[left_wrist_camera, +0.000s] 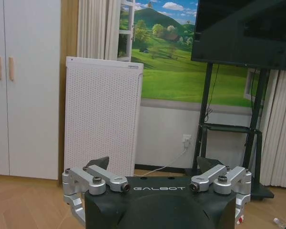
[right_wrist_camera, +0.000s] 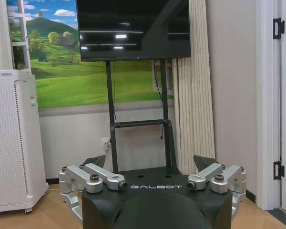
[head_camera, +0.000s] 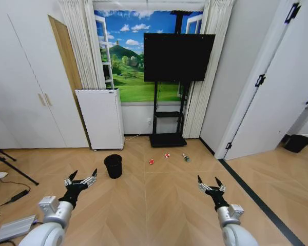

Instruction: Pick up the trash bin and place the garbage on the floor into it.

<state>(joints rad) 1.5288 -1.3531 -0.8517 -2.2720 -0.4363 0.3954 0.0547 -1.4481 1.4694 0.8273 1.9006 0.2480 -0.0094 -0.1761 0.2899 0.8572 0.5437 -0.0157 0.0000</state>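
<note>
The trash bin (head_camera: pixel 113 166), a small black mesh basket, stands upright on the wood floor ahead and a little left of centre. The garbage lies to its right in a loose row: a red crumpled piece (head_camera: pixel 151 161), a red-and-white piece (head_camera: pixel 167 155) and a small clear bottle (head_camera: pixel 185 157), whose end also shows in the left wrist view (left_wrist_camera: pixel 281 223). My left gripper (head_camera: pixel 83 176) (left_wrist_camera: pixel 153 164) hangs open and empty, short of the bin. My right gripper (head_camera: pixel 208 181) (right_wrist_camera: pixel 150 162) is also open and empty, nearer to me than the bottle.
A white perforated appliance (head_camera: pixel 100 118) stands against the back wall behind the bin. A TV (head_camera: pixel 178 49) on a black stand (head_camera: pixel 167 139) is behind the garbage. Tripod legs (head_camera: pixel 10 166), cables and a grey device (head_camera: pixel 13 228) lie at left. A dark floor strip (head_camera: pixel 251 192) runs at right.
</note>
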